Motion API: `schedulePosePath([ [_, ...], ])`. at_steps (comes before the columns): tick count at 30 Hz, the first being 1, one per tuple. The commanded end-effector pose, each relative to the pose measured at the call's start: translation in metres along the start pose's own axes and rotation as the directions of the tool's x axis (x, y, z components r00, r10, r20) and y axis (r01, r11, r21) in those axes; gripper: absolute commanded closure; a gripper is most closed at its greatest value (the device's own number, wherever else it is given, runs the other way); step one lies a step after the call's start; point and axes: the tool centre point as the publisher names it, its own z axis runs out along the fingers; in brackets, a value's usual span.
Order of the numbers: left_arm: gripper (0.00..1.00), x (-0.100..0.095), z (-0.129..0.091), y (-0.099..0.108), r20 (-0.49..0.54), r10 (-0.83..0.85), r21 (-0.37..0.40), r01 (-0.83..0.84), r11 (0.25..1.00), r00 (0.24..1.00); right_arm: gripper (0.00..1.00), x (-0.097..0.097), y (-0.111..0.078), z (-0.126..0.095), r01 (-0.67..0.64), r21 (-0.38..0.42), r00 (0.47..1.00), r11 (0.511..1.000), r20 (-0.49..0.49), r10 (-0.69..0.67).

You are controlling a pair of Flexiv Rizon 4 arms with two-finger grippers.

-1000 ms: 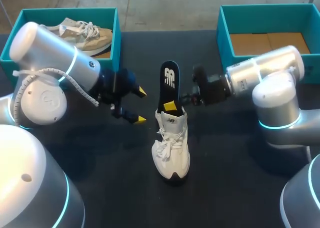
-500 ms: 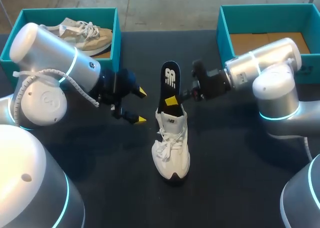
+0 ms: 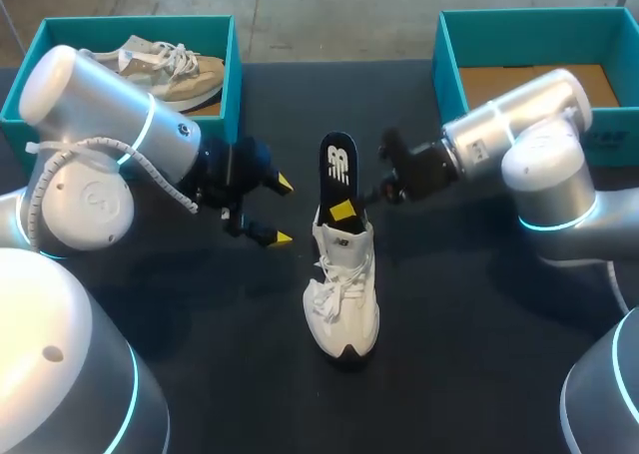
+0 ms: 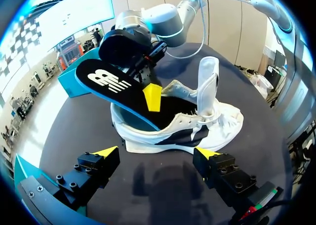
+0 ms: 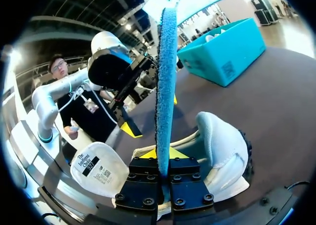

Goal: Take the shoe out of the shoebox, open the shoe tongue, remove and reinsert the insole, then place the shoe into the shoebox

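White shoe [image 3: 342, 299] stands on the dark table [image 3: 469, 314] between the two arms, its tongue pulled up, well apart from the empty teal box [image 3: 449, 70] at the right. The right gripper [image 3: 347, 209] pinches the black insole [image 3: 338, 165] flat between its fingers, just above the shoe's collar. The insole's front end sits inside the shoe, while the heel end sticks up and out. The left gripper [image 3: 281, 211] hangs just beside the shoe with fingers spread, touching nothing.

Nothing pins the shoe down, so I judge that a pull on the insole could drag or tip the shoe if the front end catches inside. The pinch covers little of the insole, so the soft piece may bend or twist loose. On reinsertion it could fold or bunch at the heel.
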Motion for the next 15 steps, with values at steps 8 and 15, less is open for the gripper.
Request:
schedulePosePath([
  [8,0.00,0.001,0.000,0.000,0.002,0.000,-0.002,0.000,1.000,1.000,1.00,0.007,-0.018,0.017,-0.047,-0.021,0.999,0.999,0.009,0.047],
  [15,0.00,0.001,0.000,0.000,0.002,0.000,-0.002,0.000,1.000,1.000,0.78,0.010,-0.005,0.010,-0.021,-0.005,0.998,1.000,0.055,0.022],
])
